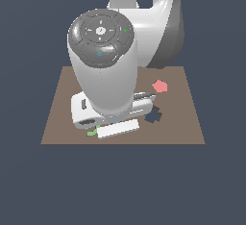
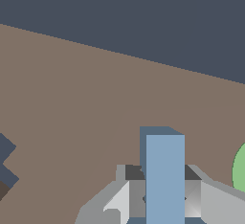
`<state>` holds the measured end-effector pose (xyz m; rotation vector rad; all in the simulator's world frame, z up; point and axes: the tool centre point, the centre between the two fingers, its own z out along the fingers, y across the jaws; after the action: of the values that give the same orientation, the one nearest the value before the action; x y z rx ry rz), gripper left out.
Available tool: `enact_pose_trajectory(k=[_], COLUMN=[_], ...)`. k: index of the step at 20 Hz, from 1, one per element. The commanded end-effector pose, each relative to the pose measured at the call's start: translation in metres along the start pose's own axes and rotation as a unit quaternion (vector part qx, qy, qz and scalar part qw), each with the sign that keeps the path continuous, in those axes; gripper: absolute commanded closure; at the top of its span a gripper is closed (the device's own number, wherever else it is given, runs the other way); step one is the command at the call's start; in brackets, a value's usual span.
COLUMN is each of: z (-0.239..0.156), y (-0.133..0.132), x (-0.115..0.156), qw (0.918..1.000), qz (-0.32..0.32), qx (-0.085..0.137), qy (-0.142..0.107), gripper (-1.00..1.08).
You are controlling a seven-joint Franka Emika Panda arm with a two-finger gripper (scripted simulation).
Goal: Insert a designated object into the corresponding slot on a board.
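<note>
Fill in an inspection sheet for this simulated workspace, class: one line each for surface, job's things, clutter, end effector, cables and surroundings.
Surface: brown board, flat, plain.
Job's things: light-blue piece sits between the end effector's fingers, above the board; only a straight bar of it shows. A dark recess lies on the board at the exterior view's right of the arm; its exact shape is hard to read.
Clutter: pink piece beyond the recess; green piece beside the end effector, mostly hidden.
End effector: closed on the light-blue piece.
Cables: nothing seen.
Surroundings: plain dark blue-grey background, nothing else seen.
</note>
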<state>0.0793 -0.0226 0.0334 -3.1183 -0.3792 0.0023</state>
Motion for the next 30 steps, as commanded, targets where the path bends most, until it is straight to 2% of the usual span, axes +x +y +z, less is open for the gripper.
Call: enact_pose_trajectory(k=[1,9,19,25,30], z=[-0.001,-0.002,-0.005,-0.006,-0.006], y=[0.006,0.032,0.058,0.064,0.067], x=[-0.011,-0.064,-0.142,-0.172,-0.186], qw=[0.9999,0.9976,0.9889,0.9840,0.9816], qz=[0.012,0.069,0.148,0.178,0.191], qx=[0.000,0.000,0.000,0.000,0.000], qy=[0.000,0.000,0.000,0.000,0.000], gripper=[1.08,1.08,1.08,1.08,1.08])
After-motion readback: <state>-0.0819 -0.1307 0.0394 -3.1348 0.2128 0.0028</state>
